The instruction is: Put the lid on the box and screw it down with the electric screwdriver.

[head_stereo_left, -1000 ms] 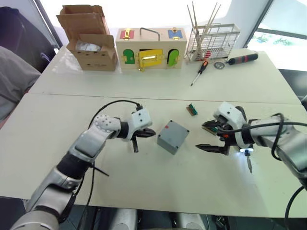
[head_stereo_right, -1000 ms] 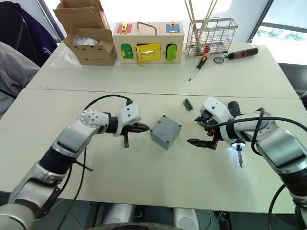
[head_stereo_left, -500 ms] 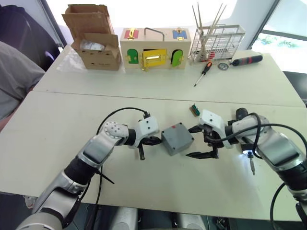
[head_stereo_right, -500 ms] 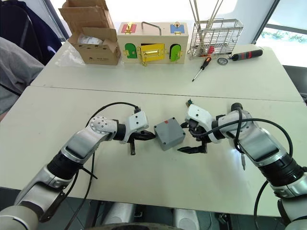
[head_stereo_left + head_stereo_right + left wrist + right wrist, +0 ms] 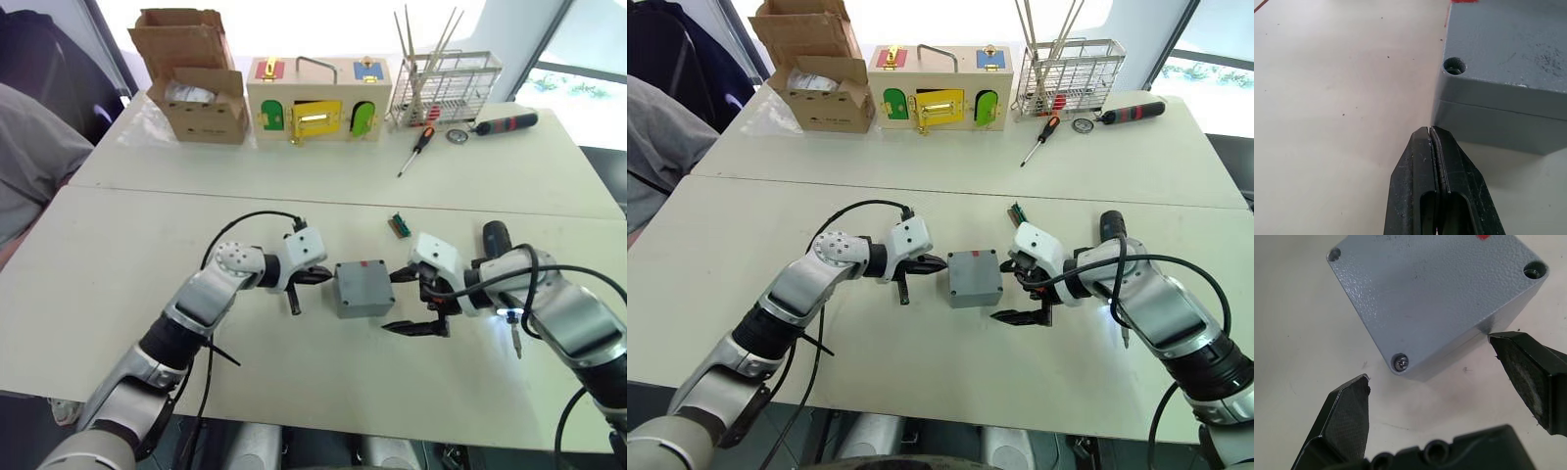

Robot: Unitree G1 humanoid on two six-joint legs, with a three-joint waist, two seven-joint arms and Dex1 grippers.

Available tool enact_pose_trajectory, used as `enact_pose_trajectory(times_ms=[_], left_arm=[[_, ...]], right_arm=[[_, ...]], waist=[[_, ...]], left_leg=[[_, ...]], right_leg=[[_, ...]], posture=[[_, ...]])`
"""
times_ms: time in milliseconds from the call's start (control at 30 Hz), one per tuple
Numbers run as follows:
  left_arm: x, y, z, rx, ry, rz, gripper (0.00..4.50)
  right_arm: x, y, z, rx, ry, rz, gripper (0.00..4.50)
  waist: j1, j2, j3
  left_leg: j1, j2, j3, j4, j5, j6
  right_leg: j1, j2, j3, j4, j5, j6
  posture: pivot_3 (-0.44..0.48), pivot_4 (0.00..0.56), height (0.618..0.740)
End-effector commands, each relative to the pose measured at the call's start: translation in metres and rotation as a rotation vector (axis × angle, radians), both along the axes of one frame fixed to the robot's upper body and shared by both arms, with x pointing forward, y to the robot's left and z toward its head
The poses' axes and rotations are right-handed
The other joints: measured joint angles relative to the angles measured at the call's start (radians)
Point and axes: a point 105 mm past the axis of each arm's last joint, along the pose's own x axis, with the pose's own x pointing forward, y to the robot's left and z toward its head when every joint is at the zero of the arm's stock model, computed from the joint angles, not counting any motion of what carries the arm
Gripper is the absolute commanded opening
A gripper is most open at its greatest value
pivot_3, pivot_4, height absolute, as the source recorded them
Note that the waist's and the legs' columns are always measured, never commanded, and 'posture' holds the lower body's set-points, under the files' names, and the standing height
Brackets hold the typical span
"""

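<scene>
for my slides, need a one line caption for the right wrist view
Open right gripper facing a corner of the grey box, lid on top with one screw seated.

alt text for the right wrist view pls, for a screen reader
The right pincer is open, its two black fingers straddling one corner of the box, which sits on the pale table with the lid on top. A screw sits in the lid's nearest corner hole; a red mark shows at the far edge.
</scene>
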Motion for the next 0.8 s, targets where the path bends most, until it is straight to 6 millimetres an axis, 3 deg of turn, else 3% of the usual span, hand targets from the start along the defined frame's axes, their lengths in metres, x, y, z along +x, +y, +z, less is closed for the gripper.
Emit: enact_pose_trajectory(times_ms=[33, 200, 300, 400, 533, 633, 733, 800], left_arm=[[0.0, -0.012, 0.018, -0.05, -0.069, -0.037, 0.0], [0.001, -0.014, 0.018, -0.058, -0.076, -0.031, 0.0], [0.005, -0.011, 0.019, -0.056, -0.089, -0.009, 0.0], [0.01, 0.001, 0.022, -0.034, -0.107, 0.03, 0.0], [0.014, 0.027, 0.022, 0.052, -0.129, 0.078, 0.0], [0.0, 0.038, 0.022, 0.089, -0.087, 0.037, 0.0], [-0.039, 0.032, 0.022, 0.083, 0.002, -0.134, 0.0], [-0.049, 0.025, 0.023, 0.05, 0.035, -0.167, 0.0]], right_arm=[[-0.006, 0.01, 0.011, 0.04, -0.028, 0.026, 4.45], [-0.006, 0.008, 0.009, 0.024, -0.03, 0.005, 4.45], [0.001, -0.004, 0.012, -0.01, -0.052, -0.057, 4.45], [0.003, -0.011, 0.015, -0.013, -0.055, -0.098, 4.45], [-0.004, -0.006, 0.013, 0.006, -0.042, -0.089, 4.45], [-0.006, -0.003, 0.012, 0.015, -0.036, -0.091, 4.45], [-0.009, -0.003, 0.011, 0.009, -0.026, -0.093, 4.45], [-0.011, -0.003, 0.009, 0.003, -0.017, -0.088, 4.45]], waist=[[0.0, 0.0, 0.0], [-0.001, 0.0, 0.0], [-0.001, 0.0, 0.0], [-0.001, 0.0, 0.0], [-0.003, 0.0, 0.0], [-0.007, 0.0, 0.0], [-0.005, 0.0, 0.0], [0.002, 0.0, 0.0]], left_leg=[[0.0, 0.0, 0.0, 0.0, 0.0, 0.0], [0.0, 0.0, 0.0, 0.0, 0.0, 0.0], [0.0, 0.0, 0.0, 0.0, 0.0, 0.0], [0.0, 0.0, 0.0, 0.0, 0.0, 0.0], [0.0, 0.0, 0.0, 0.0, 0.0, 0.0], [0.0, 0.0, 0.0, -0.001, 0.0, 0.0], [0.0, 0.0, 0.0, -0.001, 0.0, 0.0], [0.0, 0.0, 0.0, 0.0, 0.0, 0.0]], right_leg=[[0.0, 0.0, 0.0, 0.0, 0.0, 0.0], [0.0, 0.0, 0.0, 0.0, 0.0, 0.0], [0.0, 0.0, 0.0, 0.0, 0.0, 0.0], [0.0, 0.0, 0.0, 0.0, 0.0, 0.0], [0.0, 0.0, 0.0, 0.0, 0.0, 0.0], [-0.001, 0.0, 0.0, 0.001, 0.0, 0.0], [-0.001, 0.0, 0.0, 0.001, 0.0, 0.0], [0.0, 0.0, 0.0, 0.0, 0.0, 0.0]], posture=[[0.0, 0.15, 0.74], [0.0, 0.15, 0.74], [0.0, 0.15, 0.74], [0.0, 0.15, 0.74], [0.0, 0.15, 0.74], [0.0, 0.15, 0.74], [0.0, 0.15, 0.74], [0.0, 0.15, 0.74]])
